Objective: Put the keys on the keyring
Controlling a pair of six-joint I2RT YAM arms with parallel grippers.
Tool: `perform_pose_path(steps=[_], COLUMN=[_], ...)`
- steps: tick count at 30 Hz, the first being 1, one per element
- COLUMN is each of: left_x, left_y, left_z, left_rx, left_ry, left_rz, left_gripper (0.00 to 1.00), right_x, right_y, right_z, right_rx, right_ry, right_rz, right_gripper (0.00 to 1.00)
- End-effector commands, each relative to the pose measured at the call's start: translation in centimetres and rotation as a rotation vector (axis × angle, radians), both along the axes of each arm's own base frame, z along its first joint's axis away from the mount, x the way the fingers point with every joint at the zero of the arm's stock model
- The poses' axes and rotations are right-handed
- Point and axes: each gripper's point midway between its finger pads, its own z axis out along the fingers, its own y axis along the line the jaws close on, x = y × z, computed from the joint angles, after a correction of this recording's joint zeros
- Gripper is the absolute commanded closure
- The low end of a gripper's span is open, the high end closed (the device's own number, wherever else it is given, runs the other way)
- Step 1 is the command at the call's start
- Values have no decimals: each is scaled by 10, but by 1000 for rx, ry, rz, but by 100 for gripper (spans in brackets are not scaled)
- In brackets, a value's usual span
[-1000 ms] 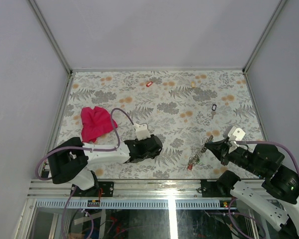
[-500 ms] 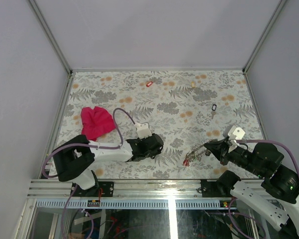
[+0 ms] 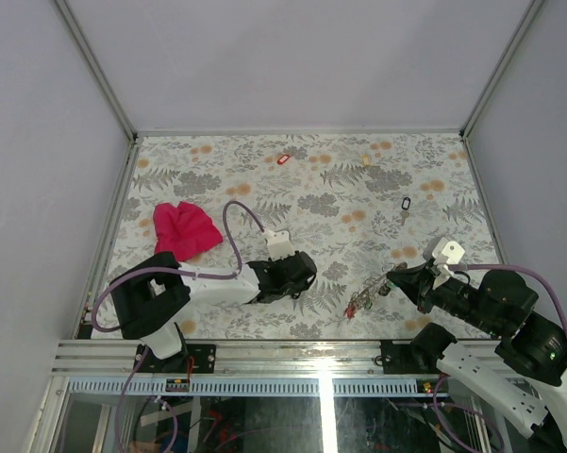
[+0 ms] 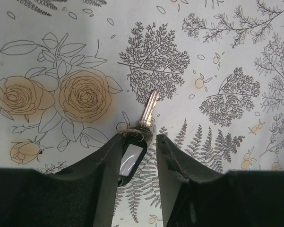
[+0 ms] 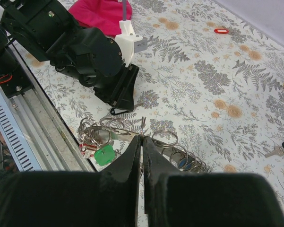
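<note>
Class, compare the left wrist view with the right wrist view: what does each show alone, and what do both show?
Left wrist only: the gap in the open left gripper, straddling the black-tagged key at its tag. Right wrist only: the right gripper shut on the keyring, a green tag, the magenta cloth, a red-tagged key. Both: that black-tagged key, the left gripper, the floral table cover.
</note>
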Motion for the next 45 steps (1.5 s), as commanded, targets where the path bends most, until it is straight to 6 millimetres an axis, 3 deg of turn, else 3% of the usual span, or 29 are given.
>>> perform_pose_path(steps=[1,16,23,30,45], left_x=[7,5,11,3,-12], left_y=[8,22,29,44,38], left_z=[-8,-16,-23,-27,-30], left_rx=[65,157,325,476,513], left_ry=[-23,-19,-18,-26,-23], left_rz=[5,-13,-53,-74,-111], left_gripper=[64,61,58,54,67], right_x=[4,5,5,4,4], right_y=[10,11,12,12,11], right_z=[27,27,26,25,22], right_rx=[82,80,80,75,71], right_ry=[-56,-57,-57,-62,-59], right_rz=[17,20,26,28,28], right_gripper=[100,100,100,100,100])
